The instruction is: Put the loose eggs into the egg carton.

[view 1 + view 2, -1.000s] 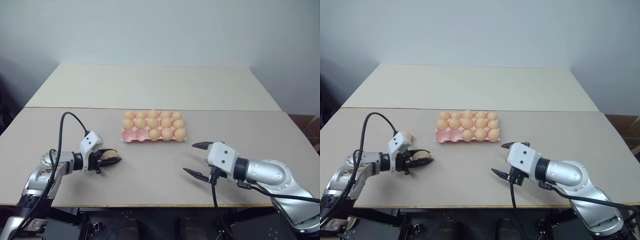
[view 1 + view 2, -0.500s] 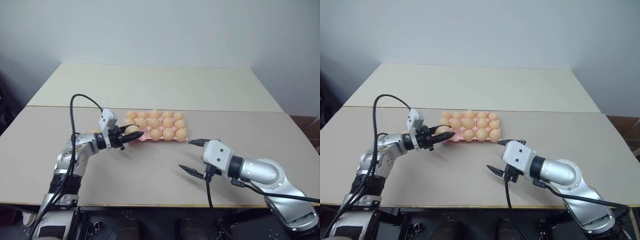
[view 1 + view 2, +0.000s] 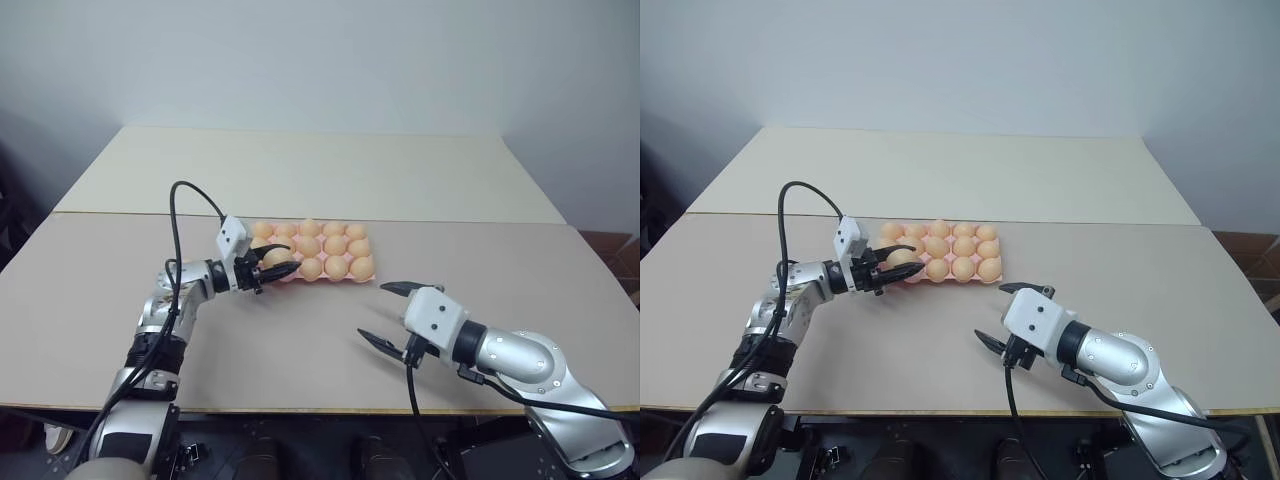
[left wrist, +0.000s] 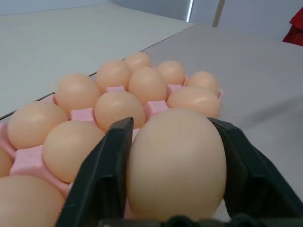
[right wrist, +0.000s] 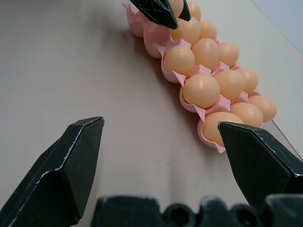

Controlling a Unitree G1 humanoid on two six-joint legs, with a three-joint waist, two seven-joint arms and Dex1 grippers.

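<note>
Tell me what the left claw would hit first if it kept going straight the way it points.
Probably the eggs already seated in the egg carton: the left claw, with an egg between its fingers, points across them.

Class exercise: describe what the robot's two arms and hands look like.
Both arms are silver-grey metal with black joints. Each ends in a white wrist block carrying a hand with two black pointed fingers: left hand, right hand. A black cable loops off each wrist.

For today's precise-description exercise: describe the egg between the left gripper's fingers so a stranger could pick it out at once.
Find the pink egg carton in the middle of the grey table. At its near left corner sits the left gripper. The egg is the one flanked by two black fingers; its neighbours sit untouched in cups.
</note>
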